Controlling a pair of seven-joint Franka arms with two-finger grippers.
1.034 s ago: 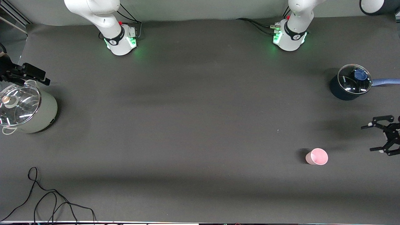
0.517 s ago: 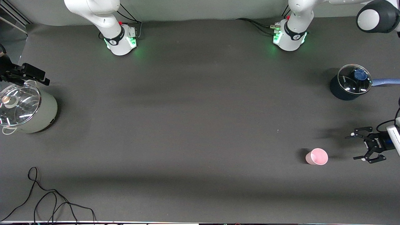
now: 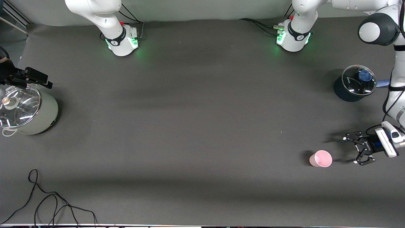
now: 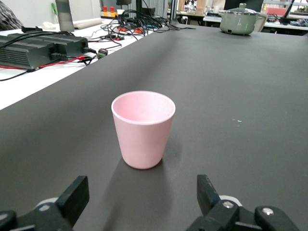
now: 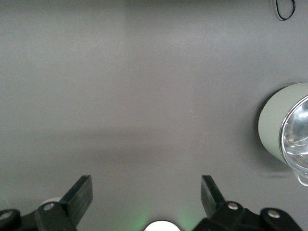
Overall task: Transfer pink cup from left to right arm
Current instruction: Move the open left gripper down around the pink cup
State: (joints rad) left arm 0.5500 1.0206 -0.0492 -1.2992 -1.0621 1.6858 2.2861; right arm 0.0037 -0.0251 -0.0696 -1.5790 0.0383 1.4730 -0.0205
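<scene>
dark grey matte table [image 3: 196, 126] with two arm bases along one edge. the pink cup [image 3: 320, 158] stands upright on it toward the left arm's end, mouth up. the left gripper [image 3: 348, 150] sits low just beside the cup, fingers spread wide, holding nothing. the right gripper [image 3: 47, 82] hangs at the right arm's end by a pale green lidded pot [image 3: 27, 110], fingers apart and empty. a dark lidded saucepan [image 3: 354, 84] stands near the left arm. a black cable [image 3: 47, 202] loops at the table's near corner.

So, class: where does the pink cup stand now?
The pink cup stands upright on the table toward the left arm's end, beside the open left gripper, nearer the front camera than the dark lidded pot.
</scene>
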